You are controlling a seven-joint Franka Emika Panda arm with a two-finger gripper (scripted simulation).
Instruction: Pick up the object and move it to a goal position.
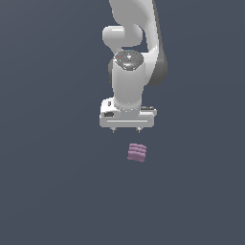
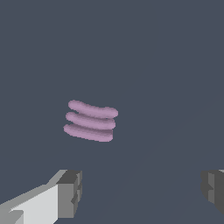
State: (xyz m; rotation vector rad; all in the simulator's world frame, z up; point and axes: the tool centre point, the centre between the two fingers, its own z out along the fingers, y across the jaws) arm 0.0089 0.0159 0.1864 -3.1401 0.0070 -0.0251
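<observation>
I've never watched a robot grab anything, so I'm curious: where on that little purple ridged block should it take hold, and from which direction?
Probably from straight above, pinching the purple block across its two ridged sides. It lies apart on the bare floor, narrower than the open tool, so the fingers could drop either side. It sits slightly turned, so the tool may need a small twist.

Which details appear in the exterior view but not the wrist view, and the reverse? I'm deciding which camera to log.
Only the exterior view shows the white arm and the whole gripper from above, with the purple object lying apart from it, lower in the picture.

Only the wrist view shows the grey fingertips close up, the jaws standing wide apart with nothing between them, and the object's ridged layers clearly.

Both show the same purple object, ungrasped, on the plain dark surface.
</observation>
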